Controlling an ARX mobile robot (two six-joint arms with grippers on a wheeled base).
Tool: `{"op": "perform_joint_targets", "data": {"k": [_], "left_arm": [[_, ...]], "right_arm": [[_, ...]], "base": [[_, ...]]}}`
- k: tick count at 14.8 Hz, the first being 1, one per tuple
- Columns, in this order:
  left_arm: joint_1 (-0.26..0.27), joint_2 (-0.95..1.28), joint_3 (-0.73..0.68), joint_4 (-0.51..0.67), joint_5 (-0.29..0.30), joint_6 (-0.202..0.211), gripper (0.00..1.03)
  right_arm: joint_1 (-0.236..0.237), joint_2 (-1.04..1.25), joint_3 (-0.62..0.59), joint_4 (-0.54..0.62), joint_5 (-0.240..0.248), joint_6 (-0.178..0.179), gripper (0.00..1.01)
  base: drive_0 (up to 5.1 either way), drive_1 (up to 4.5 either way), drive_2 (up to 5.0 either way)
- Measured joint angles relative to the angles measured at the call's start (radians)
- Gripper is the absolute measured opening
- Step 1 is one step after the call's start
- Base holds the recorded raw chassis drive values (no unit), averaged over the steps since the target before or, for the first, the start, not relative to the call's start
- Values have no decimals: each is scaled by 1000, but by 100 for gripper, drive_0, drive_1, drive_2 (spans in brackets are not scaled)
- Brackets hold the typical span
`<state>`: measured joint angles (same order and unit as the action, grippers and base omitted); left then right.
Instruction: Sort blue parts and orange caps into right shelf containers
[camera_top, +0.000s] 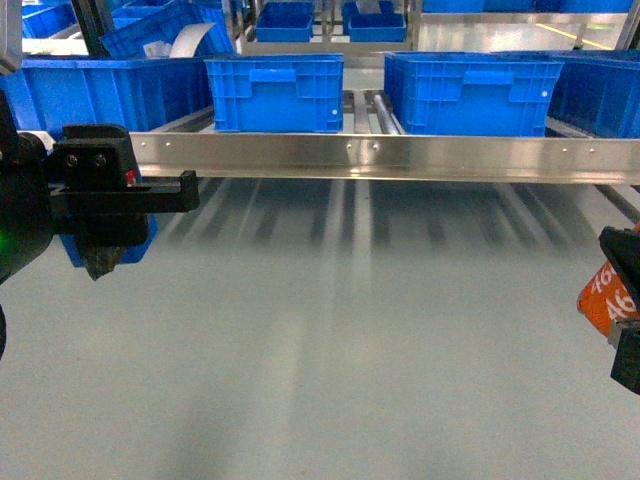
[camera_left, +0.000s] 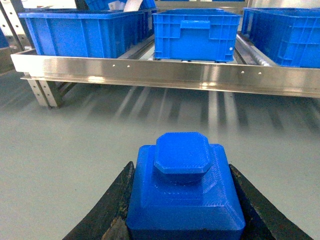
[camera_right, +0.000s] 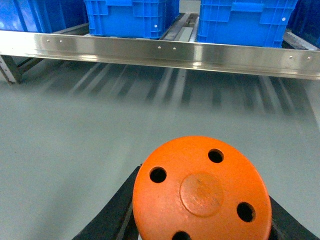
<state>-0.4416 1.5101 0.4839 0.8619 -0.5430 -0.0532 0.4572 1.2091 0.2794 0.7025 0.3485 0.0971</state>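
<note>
Fingers (camera_left: 112, 210) of the left gripper (camera_left: 185, 220) are squeezing a blue part (camera_left: 184, 187) from both sides, and the part is sitting snug between them. Over on the other arm, the right gripper (camera_right: 200, 225) is hugging an orange cap (camera_right: 201, 192) the same way, with its holed flat top facing the wrist camera. In the head view, the cap is peeking in at the right edge, and white numbers are showing on its side.

Past both hands, the grey floor (camera_top: 330, 350) is lying bare. Farther on, a shiny metal rail (camera_top: 400, 157) is running across the front of the shelf. Behind it, the blue crates (camera_top: 470, 92) are waiting on rollers, well apart from both grippers.

Trouble could be coming from that rail. If an arm is reaching in too low, the gripper or its piece could be bumping the metal and getting knocked loose. The cap is round, so I think it could be rolling away if dropped. Letting go too early could be sending a piece down onto the floor instead of into a crate.
</note>
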Motion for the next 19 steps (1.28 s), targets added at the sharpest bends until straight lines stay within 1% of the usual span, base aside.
{"op": "perform_joint_targets", "data": {"k": [10,19], "left_arm": [[0,0,0,-3,1,0,40],[1,2,0,-1,1,0,40]], "right_arm": [[0,0,0,-6,0,0,44],[0,0,0,-6,1,0,44]], "base": [[0,0,0],[-9,422,-441]]}}
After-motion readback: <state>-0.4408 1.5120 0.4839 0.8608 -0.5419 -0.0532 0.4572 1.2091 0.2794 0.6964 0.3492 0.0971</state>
